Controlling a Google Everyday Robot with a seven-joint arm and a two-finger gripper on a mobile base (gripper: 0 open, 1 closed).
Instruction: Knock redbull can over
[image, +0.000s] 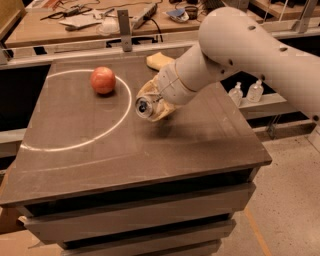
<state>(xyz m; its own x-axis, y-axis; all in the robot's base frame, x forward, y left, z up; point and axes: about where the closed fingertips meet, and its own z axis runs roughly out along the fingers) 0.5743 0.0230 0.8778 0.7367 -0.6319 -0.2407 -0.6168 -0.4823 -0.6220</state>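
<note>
The redbull can (145, 107) is tilted far over in the middle of the dark table (150, 150), its silver top facing the camera; its blue and silver sides are mostly hidden. My gripper (152, 105) is at the can, just right of the white circle line, and its cream fingers (161, 111) wrap around the can's body. The big white arm reaches in from the upper right and hides the table behind it.
A red apple (103, 80) sits inside the white circle (120, 120) at the back left. A pale yellow sponge (159, 60) lies at the back edge. Two small bottles (236, 94) stand on a ledge to the right. A cluttered bench runs behind.
</note>
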